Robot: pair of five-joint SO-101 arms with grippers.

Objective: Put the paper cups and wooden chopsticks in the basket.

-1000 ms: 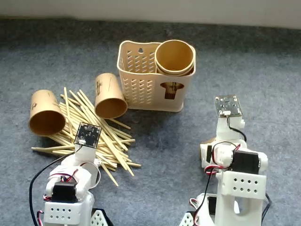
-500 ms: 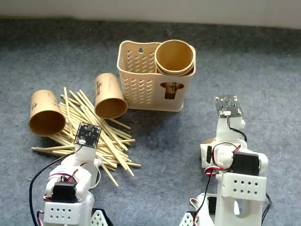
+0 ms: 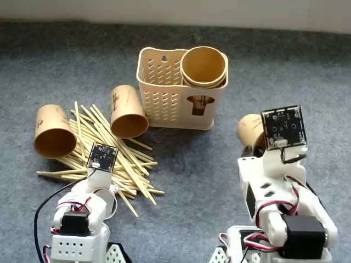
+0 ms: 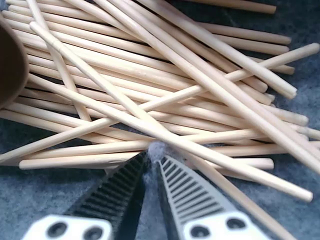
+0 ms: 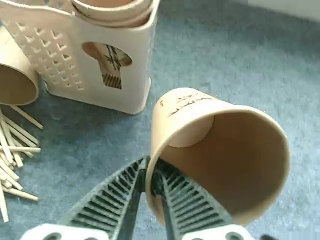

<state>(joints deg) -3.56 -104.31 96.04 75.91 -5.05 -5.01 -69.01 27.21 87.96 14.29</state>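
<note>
The step in hand is judged to be the carrying of one cup to the basket: a brown paper cup (image 5: 220, 150) is clamped by its rim wall in the right pincer (image 5: 150, 175), tilted on its side and held above the grey carpeted tabletop (image 3: 197, 175), near the cream perforated plastic basket (image 3: 164, 104) but not yet over it. For the next move, the cup would probably need to be lifted over the basket's rim, turned mouth-up and released onto the stack of nested cups (image 3: 203, 66) already inside. The left pincer (image 4: 151, 155) is all but closed, with nothing gripped, its tips just beside the heap of pale wooden chopsticks (image 4: 165, 85). One basket is counted. Two more cups (image 3: 54, 131) (image 3: 127, 112) lie on their sides by the heap. At least two cups are nested in the basket. The chopsticks overlap too much to be counted.
</note>
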